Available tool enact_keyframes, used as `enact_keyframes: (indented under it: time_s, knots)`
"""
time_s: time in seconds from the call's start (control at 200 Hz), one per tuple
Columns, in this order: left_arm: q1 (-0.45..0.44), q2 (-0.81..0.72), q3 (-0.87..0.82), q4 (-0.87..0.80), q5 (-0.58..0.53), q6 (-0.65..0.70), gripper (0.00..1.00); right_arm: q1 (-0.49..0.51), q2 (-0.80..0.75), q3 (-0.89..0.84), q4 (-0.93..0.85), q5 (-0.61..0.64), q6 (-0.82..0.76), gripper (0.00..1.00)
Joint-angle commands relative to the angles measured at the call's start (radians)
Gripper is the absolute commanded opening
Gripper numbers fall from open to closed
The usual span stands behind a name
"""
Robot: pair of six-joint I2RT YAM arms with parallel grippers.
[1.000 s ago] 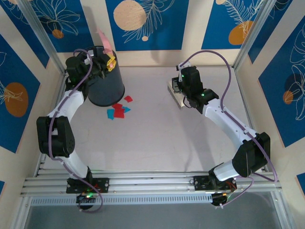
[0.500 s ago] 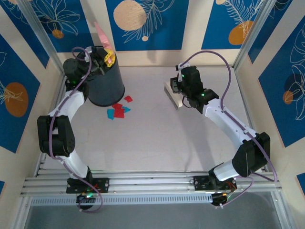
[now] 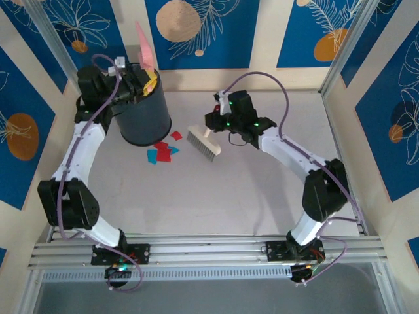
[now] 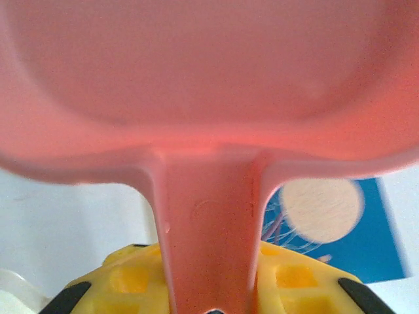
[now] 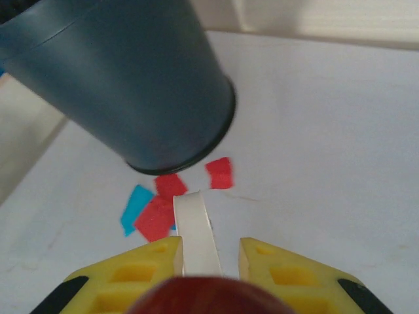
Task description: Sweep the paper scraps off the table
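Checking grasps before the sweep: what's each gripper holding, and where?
Left gripper grips the dustpan by its handle; right gripper grips the brush by its handle.

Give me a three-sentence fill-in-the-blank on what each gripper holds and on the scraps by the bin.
The left gripper is shut on the ____ plastic dustpan. The right gripper is shut on the ____ of the white bristle brush. The torn paper scraps lying on the white table beside the dark round bin are cyan and ____.
Missing words: pink; handle; red.
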Motion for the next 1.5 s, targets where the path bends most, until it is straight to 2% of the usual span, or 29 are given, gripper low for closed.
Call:
enact_keyframes:
  time_s: [0.0, 0.09, 0.195, 0.35, 0.455, 0.63, 0.865, 1.045, 1.255, 1.496]
  knots:
    - [0.009, -0.073, 0.093, -0.457, -0.059, 0.458, 0.00, 0.029, 0.070, 0.084, 0.073, -0.134, 0.073, 0.00]
    - [0.009, -0.107, 0.111, -0.605, -0.132, 0.610, 0.00, 0.052, 0.149, 0.142, 0.087, -0.170, 0.109, 0.00]
    - [0.009, -0.142, 0.111, -0.722, -0.223, 0.725, 0.00, 0.068, 0.243, 0.207, 0.108, -0.183, 0.172, 0.00]
    - [0.009, -0.201, 0.077, -0.820, -0.347, 0.823, 0.00, 0.070, 0.353, 0.292, 0.129, -0.171, 0.253, 0.00]
    - [0.009, -0.232, 0.039, -0.841, -0.385, 0.847, 0.00, 0.067, 0.411, 0.336, 0.134, -0.138, 0.295, 0.00]
    - [0.009, -0.252, -0.003, -0.853, -0.390, 0.863, 0.00, 0.055, 0.474, 0.389, 0.108, -0.086, 0.335, 0.00]
    - [0.009, -0.243, -0.022, -0.880, -0.344, 0.933, 0.00, 0.044, 0.559, 0.503, -0.116, 0.013, 0.326, 0.00]
    - [0.008, -0.228, -0.024, -0.910, -0.335, 0.977, 0.00, 0.041, 0.579, 0.527, -0.228, 0.057, 0.291, 0.00]
    - [0.007, -0.218, -0.026, -0.918, -0.325, 0.987, 0.00, 0.041, 0.549, 0.510, -0.346, 0.185, 0.237, 0.00]
    - [0.006, -0.212, -0.020, -0.933, -0.317, 1.009, 0.00, 0.018, 0.422, 0.360, -0.368, 0.324, 0.227, 0.00]
